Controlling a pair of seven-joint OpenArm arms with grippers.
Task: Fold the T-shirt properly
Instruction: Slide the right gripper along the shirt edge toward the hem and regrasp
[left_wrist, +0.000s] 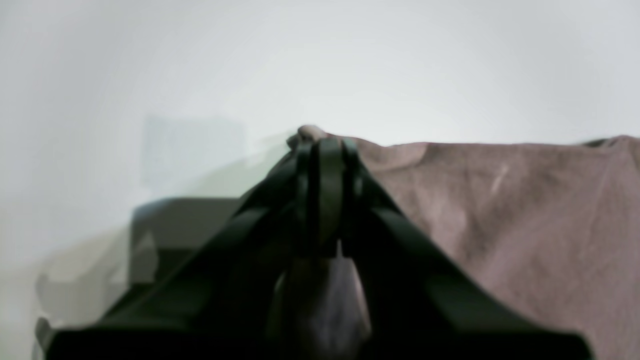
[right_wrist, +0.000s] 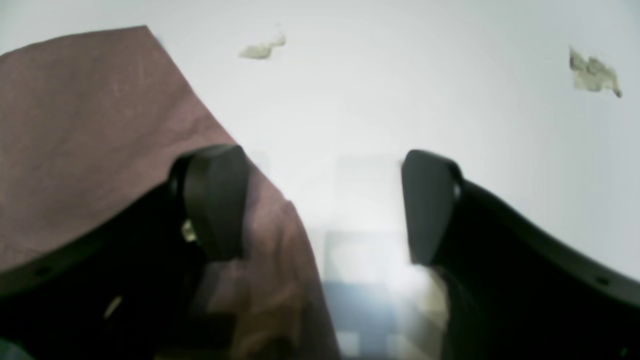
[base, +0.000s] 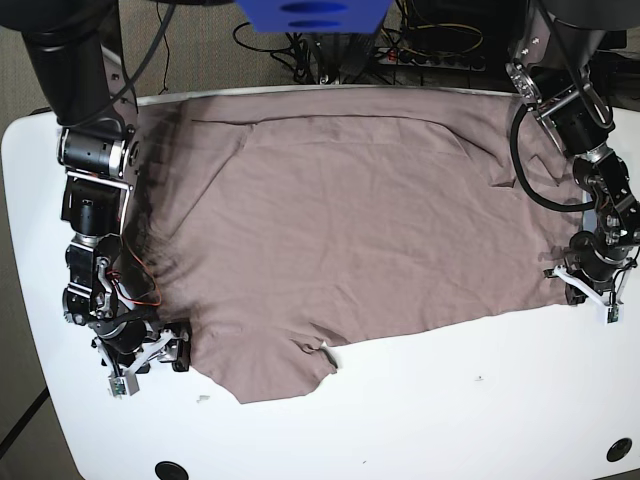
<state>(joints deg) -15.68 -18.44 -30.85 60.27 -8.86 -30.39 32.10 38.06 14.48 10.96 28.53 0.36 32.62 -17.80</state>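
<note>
You're partway through the fold: the plain dusty mauve-brown short-sleeved T-shirt of thin wrinkled knit (base: 340, 230) lies spread flat over most of the white rounded tabletop (base: 450, 410), the far side already folded in as far as the base view shows, far sleeve in and the near sleeve pointing toward the near edge of the table. The near side and later folds are left, I'd judge: near sleeve in, near side in, then the lengthwise fold. The left black two-finger gripper (left_wrist: 325, 150) is clamped tight, jaws together, with a small nub of shirt fabric poking out past the tips in its wrist view, so you have a pinch on the shirt's edge at the base view's right side (base: 590, 290). The right black two-finger gripper (right_wrist: 320, 200) stands wide apart and holds nothing; in its wrist view one finger pad (right_wrist: 215, 200) sits over the cloth edge and the other over bare table, so it straddles the hem but hasn't bitten. In the base view it's low at the shirt's near left corner (base: 150, 355); whether the pad touches the cloth, I can't tell. Two small pale scraps (right_wrist: 595, 72) lie on the bare table beyond that gripper, clear of the shirt. You need the right pinch before any lift, I'd say
</note>
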